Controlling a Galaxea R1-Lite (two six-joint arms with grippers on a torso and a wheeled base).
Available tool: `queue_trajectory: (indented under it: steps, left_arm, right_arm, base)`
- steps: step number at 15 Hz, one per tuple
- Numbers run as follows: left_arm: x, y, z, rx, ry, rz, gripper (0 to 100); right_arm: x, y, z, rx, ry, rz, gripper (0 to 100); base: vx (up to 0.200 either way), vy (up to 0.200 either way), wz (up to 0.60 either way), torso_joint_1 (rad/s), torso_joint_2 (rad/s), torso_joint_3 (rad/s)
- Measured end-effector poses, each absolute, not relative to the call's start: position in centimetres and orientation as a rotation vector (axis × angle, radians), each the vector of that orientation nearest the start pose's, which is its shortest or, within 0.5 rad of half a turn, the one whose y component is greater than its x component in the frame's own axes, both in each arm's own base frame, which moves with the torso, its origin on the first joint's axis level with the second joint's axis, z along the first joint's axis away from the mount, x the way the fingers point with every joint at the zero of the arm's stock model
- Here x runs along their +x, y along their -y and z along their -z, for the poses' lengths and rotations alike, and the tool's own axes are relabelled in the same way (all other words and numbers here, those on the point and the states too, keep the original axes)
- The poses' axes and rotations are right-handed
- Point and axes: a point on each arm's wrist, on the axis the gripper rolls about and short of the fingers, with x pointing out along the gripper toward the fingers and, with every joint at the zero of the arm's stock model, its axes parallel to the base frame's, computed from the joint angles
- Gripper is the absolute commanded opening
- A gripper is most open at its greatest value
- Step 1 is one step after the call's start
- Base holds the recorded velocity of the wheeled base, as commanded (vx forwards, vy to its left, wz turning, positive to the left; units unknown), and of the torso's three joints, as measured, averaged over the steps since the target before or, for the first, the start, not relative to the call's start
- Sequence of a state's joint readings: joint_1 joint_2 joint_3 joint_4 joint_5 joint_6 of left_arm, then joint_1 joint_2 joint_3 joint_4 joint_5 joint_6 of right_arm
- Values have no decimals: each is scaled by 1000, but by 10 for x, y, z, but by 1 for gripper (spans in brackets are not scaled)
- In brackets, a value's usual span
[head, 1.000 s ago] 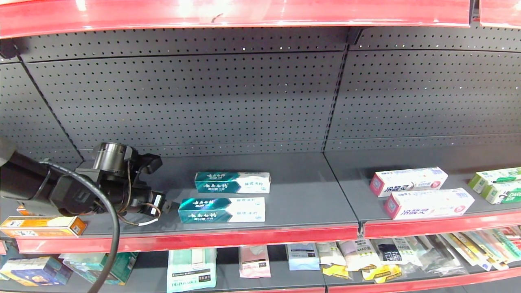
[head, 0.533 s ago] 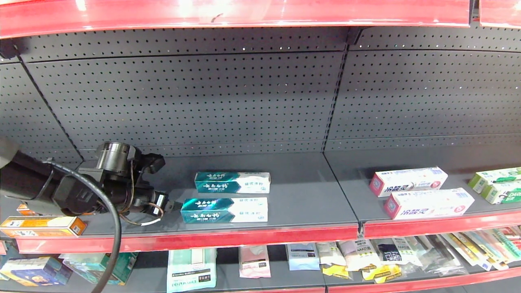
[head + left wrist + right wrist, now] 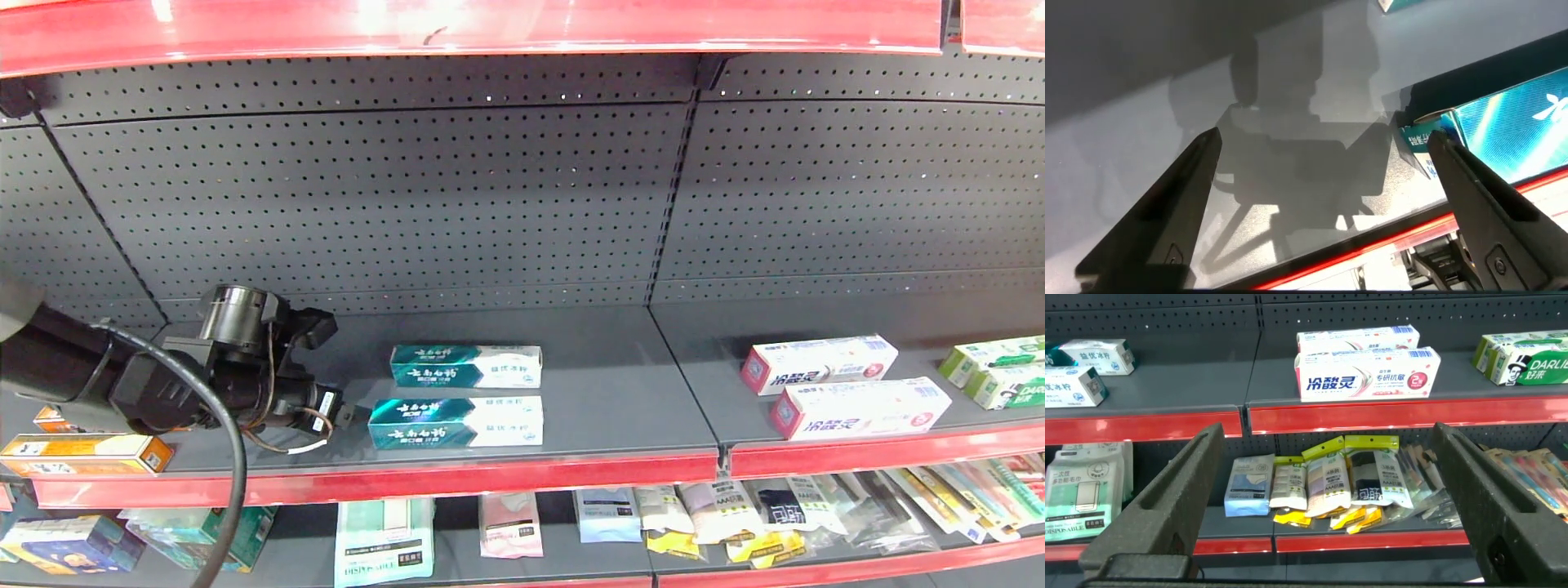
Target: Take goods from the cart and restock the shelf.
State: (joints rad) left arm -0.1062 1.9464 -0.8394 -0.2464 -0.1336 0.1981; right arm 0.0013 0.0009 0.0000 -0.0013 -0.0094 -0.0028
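Two teal-and-white toothpaste boxes lie lengthwise on the grey shelf [image 3: 604, 392], one at the back [image 3: 465, 366] and one near the front [image 3: 455, 422]. My left gripper [image 3: 347, 415] sits low over the shelf at the left end of the front box. In the left wrist view this gripper [image 3: 1324, 139] is open, and the front box's end [image 3: 1503, 135] lies against one finger [image 3: 1470, 188], with nothing between the fingers. My right gripper [image 3: 1328, 429] is open and holds nothing, back from the shelf and facing the pink-and-white boxes [image 3: 1368, 371].
Two pink-and-white boxes [image 3: 819, 363] and green boxes [image 3: 992, 359] lie on the right shelf section. An orange box [image 3: 86, 453] lies at the front left. Bare shelf surface runs right of the teal boxes. Several hanging packets [image 3: 718, 510] fill the lower shelf.
My left arm has moved slightly right along the shelf, and the front teal box has slid a little to the right with it.
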Motion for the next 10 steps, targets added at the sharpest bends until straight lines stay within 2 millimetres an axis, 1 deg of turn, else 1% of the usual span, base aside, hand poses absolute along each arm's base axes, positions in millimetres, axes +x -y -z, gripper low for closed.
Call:
queue_trajectory:
  steps: [10]
  left_arm:
    - [322, 39, -82, 175, -825, 313, 100]
  right_arm:
    - [-23, 0, -76, -3, 0, 8, 100]
  base:
    - [0, 0, 0, 0, 0, 0]
